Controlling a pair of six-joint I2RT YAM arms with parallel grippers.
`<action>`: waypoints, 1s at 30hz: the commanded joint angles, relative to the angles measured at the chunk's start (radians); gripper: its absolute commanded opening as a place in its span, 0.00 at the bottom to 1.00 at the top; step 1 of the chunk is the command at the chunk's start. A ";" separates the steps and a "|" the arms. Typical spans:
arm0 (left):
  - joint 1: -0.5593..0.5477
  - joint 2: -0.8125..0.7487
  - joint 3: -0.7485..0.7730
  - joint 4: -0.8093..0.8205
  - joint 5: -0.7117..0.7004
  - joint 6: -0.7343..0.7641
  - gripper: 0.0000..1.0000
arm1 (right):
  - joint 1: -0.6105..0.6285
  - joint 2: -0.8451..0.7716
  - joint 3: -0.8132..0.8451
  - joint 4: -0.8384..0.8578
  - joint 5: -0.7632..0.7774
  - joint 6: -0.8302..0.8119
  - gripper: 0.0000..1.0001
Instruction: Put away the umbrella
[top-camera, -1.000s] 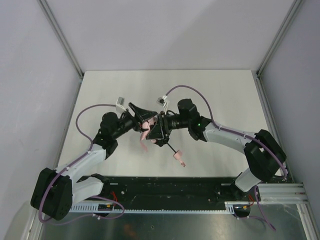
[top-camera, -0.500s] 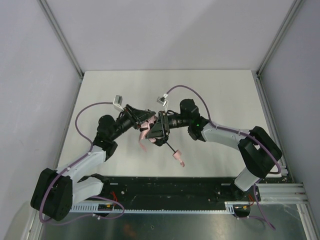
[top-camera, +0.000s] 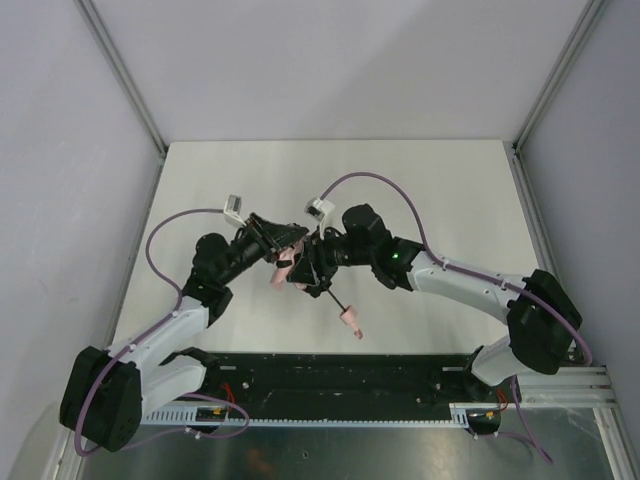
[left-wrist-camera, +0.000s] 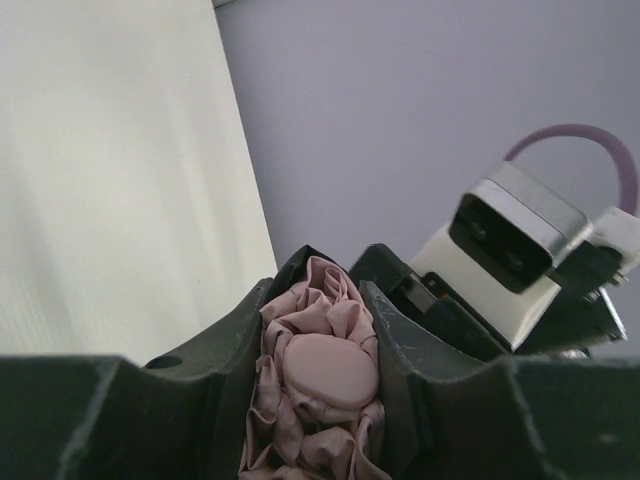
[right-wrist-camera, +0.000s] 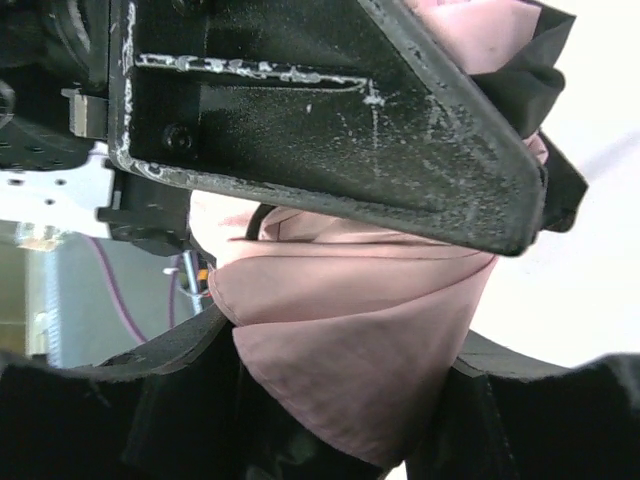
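The pale pink umbrella hangs between both grippers above the middle of the table. Its black shaft runs down right to the pink handle near the front edge. My left gripper is shut on the bunched pink fabric and its round cap at the top end. My right gripper is shut on the pink fabric close beside the left one. The two grippers nearly touch. The wrist strap is not clear to see.
Grey walls close in the table at the back and both sides. A black rail runs along the near edge just below the umbrella handle. Purple cables arch over both arms.
Both grippers have shifted a little to the left with the umbrella. The handle has moved slightly left and toward the front edge. The left grip has closed.
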 joint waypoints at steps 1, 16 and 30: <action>-0.008 -0.017 0.032 -0.070 -0.083 -0.010 0.00 | 0.046 -0.010 0.075 -0.087 0.209 -0.169 0.55; -0.015 -0.020 0.096 -0.308 -0.110 -0.034 0.00 | 0.148 0.059 0.176 -0.229 0.372 -0.284 0.46; -0.002 -0.062 0.083 -0.238 -0.065 -0.030 0.66 | -0.035 0.039 0.096 0.047 -0.165 0.031 0.00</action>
